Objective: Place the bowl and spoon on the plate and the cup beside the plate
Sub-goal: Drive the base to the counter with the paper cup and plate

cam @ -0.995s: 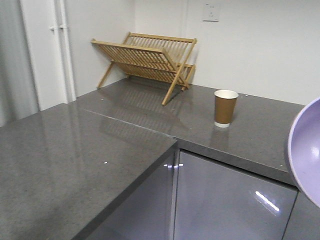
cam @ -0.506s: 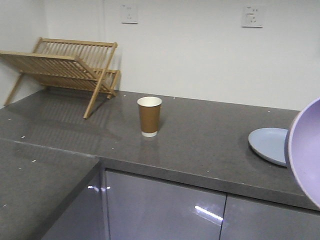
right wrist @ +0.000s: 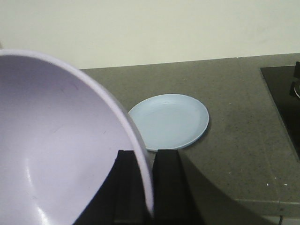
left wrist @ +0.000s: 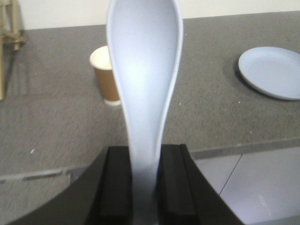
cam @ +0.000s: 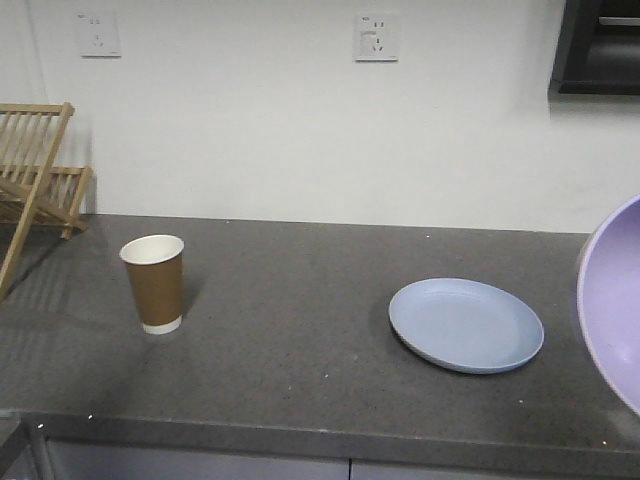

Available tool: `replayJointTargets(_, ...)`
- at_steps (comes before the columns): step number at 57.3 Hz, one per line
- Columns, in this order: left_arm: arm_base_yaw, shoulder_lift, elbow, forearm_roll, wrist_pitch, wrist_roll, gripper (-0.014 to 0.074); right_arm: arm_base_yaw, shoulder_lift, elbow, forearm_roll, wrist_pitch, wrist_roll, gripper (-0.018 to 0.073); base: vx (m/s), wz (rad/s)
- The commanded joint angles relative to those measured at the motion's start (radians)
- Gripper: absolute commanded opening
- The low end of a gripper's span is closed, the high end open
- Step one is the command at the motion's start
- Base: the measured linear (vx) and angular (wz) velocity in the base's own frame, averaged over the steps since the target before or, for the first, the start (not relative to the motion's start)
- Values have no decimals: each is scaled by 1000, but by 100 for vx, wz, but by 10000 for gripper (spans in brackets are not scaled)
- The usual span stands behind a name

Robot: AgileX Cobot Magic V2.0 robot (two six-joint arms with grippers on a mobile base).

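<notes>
Your right gripper (right wrist: 147, 180) is clamped on the bowl (right wrist: 56, 140) rim; the plate (right wrist: 169, 119) lies on the surface (right wrist: 234, 117) at 1 o'clock, nearer this arm. Your left gripper (left wrist: 143, 180) pinches the spoon (left wrist: 143, 70) handle, scoop pointing 12 o'clock.

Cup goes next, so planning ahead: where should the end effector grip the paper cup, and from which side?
I'd grip the paper cup across its brown wall near mid-height, coming in level from the front: it stands upright, mouth up, sides unobstructed.
</notes>
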Motion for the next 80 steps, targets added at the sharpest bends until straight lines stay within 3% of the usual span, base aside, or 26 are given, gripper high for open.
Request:
replayJointTargets(1, -5, -14, -33, -17, -70, -2, -3, -2, -1, -31, 25, -82, -10, -11, 32, -26)
replayJointTargets(47, -5, -14, -33, -17, -71, -2, -3, -2, -1, -31, 25, -82, -10, -11, 33, -5)
replayJointTargets(80, -5, -14, -33, -17, -71, -2, -3, -2, -1, -31, 25, -82, -10, -11, 9, -4)
